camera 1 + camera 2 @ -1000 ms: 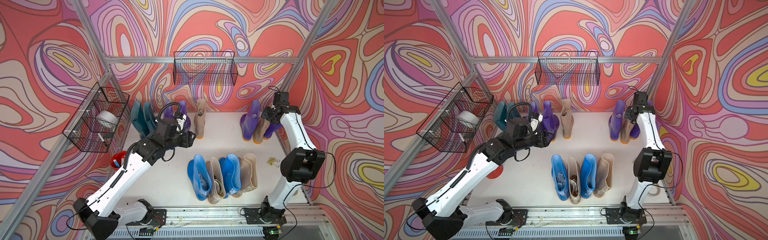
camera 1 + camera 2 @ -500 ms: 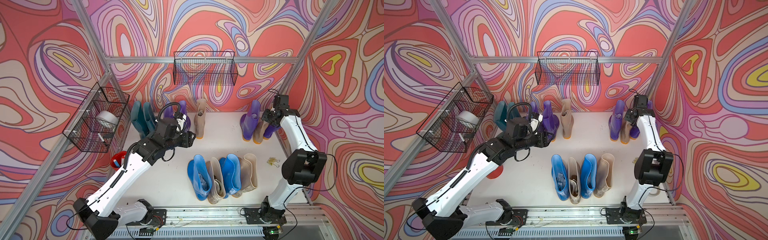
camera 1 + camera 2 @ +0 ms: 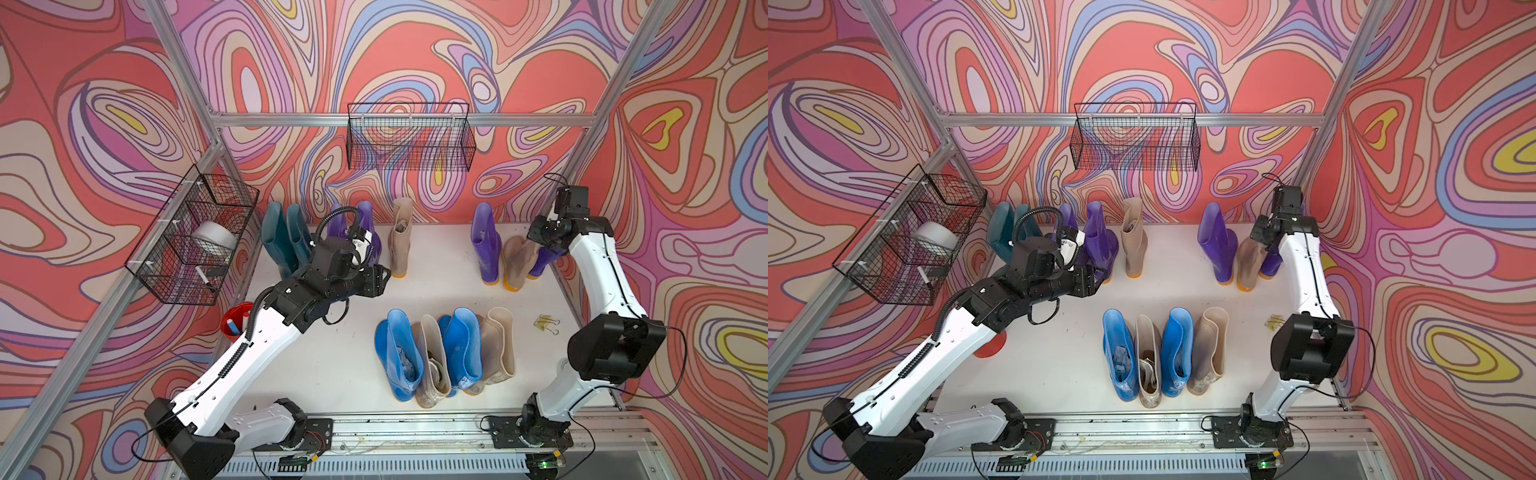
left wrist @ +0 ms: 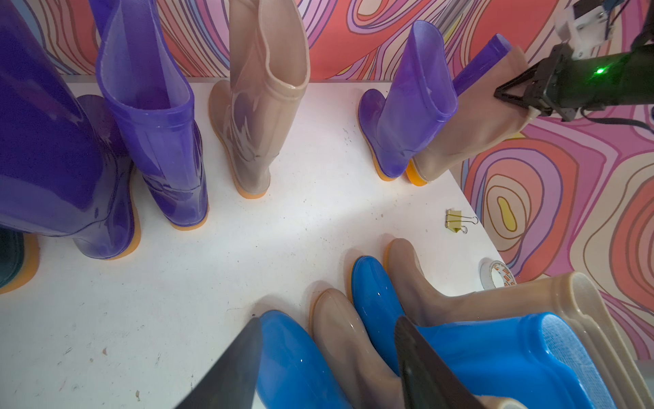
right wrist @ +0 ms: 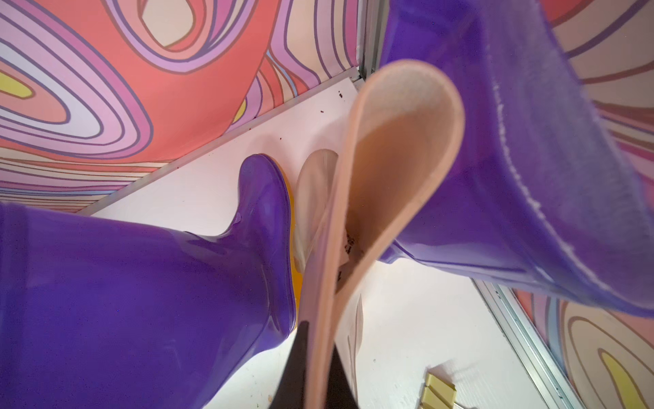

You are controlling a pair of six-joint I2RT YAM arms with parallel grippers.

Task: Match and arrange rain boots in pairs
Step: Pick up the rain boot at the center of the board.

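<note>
My right gripper (image 5: 318, 368) is pinched tight on the cuff of a beige boot (image 5: 400, 141). That boot leans at the back right of the table (image 3: 332, 357), squeezed between two flanking purple boots (image 3: 484, 245). My left gripper (image 3: 385, 277) hangs with its fingers apart, holding nothing, just beside the purple pair (image 3: 1098, 241) at the back left.

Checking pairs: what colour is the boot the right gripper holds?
Beige; the boot shows best in the right wrist view.
</note>
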